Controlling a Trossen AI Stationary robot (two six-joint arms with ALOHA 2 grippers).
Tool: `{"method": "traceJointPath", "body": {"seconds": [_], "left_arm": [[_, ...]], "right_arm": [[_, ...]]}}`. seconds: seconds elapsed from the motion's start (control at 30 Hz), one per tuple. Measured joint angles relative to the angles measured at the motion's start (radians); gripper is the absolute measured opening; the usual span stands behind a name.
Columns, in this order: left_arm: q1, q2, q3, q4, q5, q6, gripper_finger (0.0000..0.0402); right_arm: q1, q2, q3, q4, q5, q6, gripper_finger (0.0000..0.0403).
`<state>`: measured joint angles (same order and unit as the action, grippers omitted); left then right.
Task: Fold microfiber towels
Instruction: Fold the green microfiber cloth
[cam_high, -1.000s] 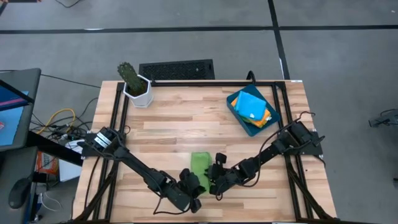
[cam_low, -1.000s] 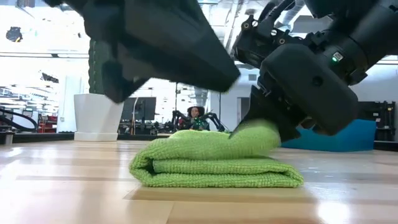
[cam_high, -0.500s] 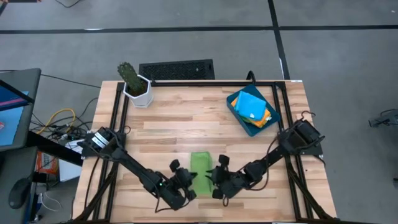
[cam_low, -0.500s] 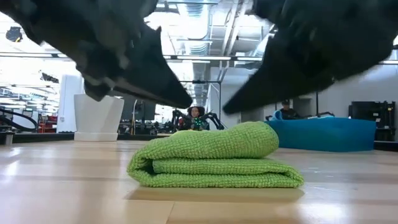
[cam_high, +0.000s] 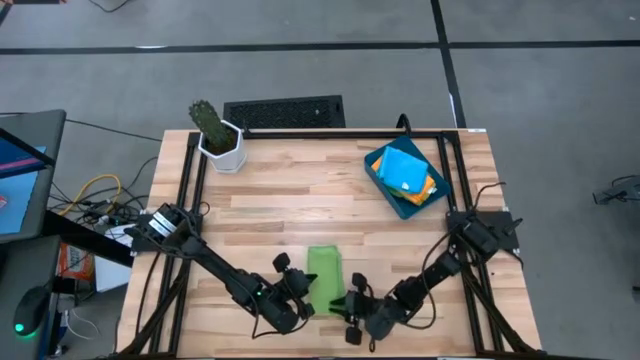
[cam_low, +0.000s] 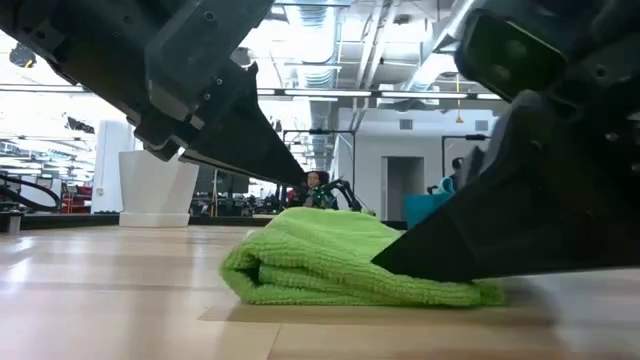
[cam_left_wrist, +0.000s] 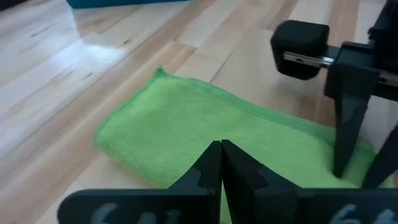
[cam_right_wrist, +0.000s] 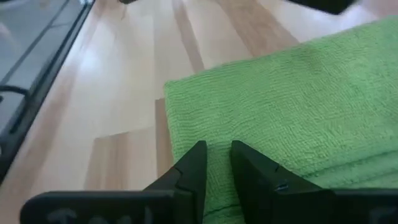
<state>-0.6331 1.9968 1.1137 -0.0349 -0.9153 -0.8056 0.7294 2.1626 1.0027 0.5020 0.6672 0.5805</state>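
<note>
Near the table's front edge lies the folded lime green towel (cam_high: 324, 276). My left gripper (cam_left_wrist: 221, 163) is pressed together above it, my right gripper (cam_right_wrist: 216, 163) slightly parted, pinching nothing. Next, I judge: stow it.

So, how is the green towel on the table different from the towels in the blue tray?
The green towel lies alone on the bare wood near the front edge, between the two hands; the tray towels are stacked in the blue tray at the far right. It is lime green; those show blue, orange and yellow. All are folded flat.
</note>
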Motion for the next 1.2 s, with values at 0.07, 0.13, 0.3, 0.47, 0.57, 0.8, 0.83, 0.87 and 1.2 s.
{"method": "traceJointPath", "body": {"seconds": [0.07, 0.13, 0.3, 0.47, 0.57, 0.8, 0.83, 0.87, 1.2], "left_arm": [[0.0, 0.0, 0.0, 0.0, -0.012, 0.007, 0.0], [0.004, 0.0, 0.0, 0.001, -0.025, 0.017, 0.0], [0.027, 0.0, 0.0, 0.071, -0.028, 0.072, 0.0], [0.067, 0.0, -0.021, 0.126, -0.024, 0.148, 0.0], [0.108, 0.0, -0.066, 0.243, 0.034, 0.216, 0.0], [0.216, 0.0, -0.173, 0.535, 0.191, 0.391, 0.0], [0.233, 0.0, -0.175, 0.546, 0.227, 0.408, 0.0], [0.248, 0.0, -0.176, 0.549, 0.265, 0.42, 0.0], [0.352, 0.0, -0.224, 0.555, 0.383, 0.446, 0.0]], "right_arm": [[0.018, 0.009, 0.002, -0.007, 0.016, 0.043, 0.0101], [0.033, 0.013, 0.004, -0.03, 0.039, 0.073, 0.0101], [0.054, -0.007, 0.001, -0.084, 0.068, 0.054, 0.0101], [0.075, -0.09, -0.002, -0.096, 0.172, -0.088, 0.0101], [0.073, -0.126, -0.001, -0.097, 0.232, -0.162, 0.0101], [0.011, -0.109, -0.025, -0.12, 0.219, -0.111, 0.0101], [0.004, -0.096, -0.031, -0.125, 0.209, -0.091, 0.0101], [-0.001, -0.08, -0.031, -0.123, 0.198, -0.074, 0.0101], [0.023, 0.039, -0.024, -0.088, 0.22, 0.08, 0.0101]]}}
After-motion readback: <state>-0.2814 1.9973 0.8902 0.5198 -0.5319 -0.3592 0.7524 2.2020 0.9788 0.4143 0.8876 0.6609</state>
